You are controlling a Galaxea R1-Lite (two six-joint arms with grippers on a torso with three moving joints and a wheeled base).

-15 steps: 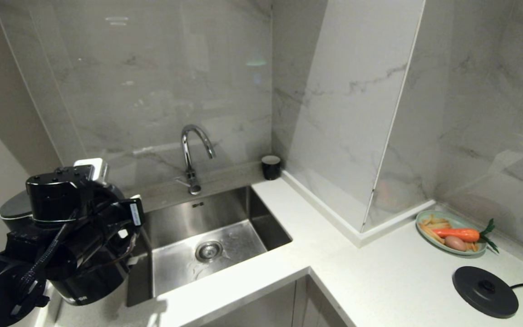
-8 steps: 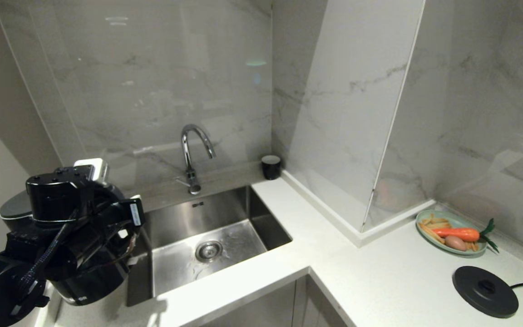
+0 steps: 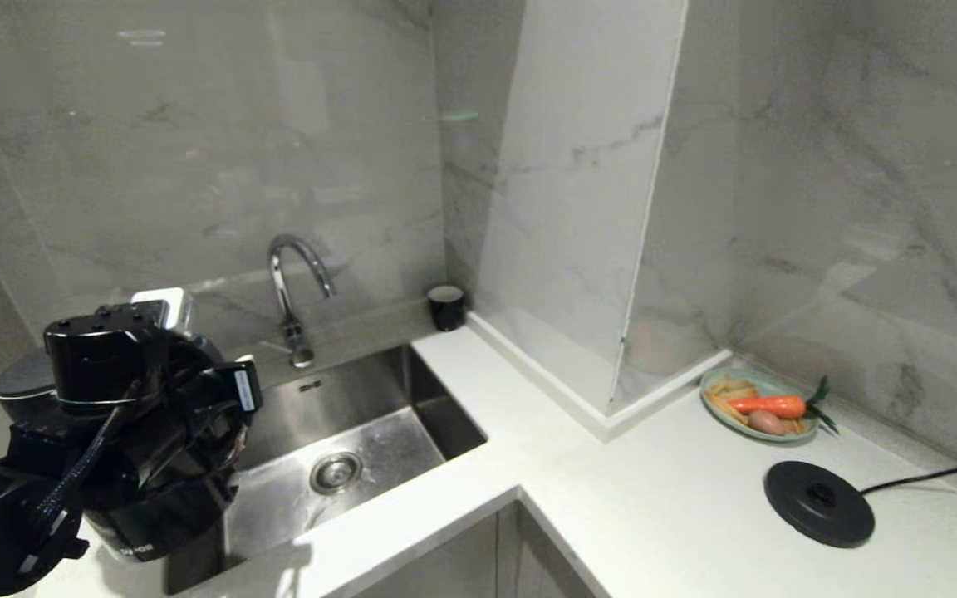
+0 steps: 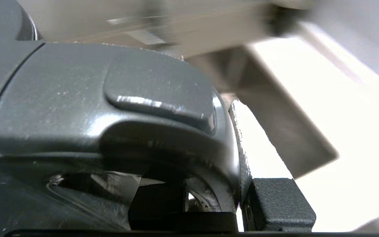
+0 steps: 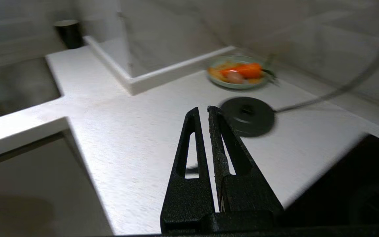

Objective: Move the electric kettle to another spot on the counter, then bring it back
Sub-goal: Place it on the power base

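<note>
The electric kettle (image 3: pixel 146 523) is a glossy black jug with a grey lid (image 3: pixel 22 378), at the lower left of the head view, over the counter (image 3: pixel 611 498) beside the sink. My left gripper (image 4: pixel 215 204) is shut on the kettle's handle (image 4: pixel 209 144). One finger sits inside the handle loop and the other finger (image 4: pixel 275 204) presses on its outer side. My left arm hides most of the kettle's body. My right gripper (image 5: pixel 203 110) hangs shut and empty above the counter, well short of the black base disc (image 5: pixel 247 115).
The steel sink (image 3: pixel 437 399) with its tap (image 3: pixel 292 282) lies right of the kettle. A black cup (image 3: pixel 447 307) stands in the corner. A plate of carrot and fries (image 3: pixel 761 404) and the corded base disc (image 3: pixel 819 502) sit at the right. A marble pillar (image 3: pixel 578 208) juts out mid-counter.
The whole scene has slid left in the head view, so the camera has turned. My left arm and the kettle keep the same place in the picture, travelling with me.
</note>
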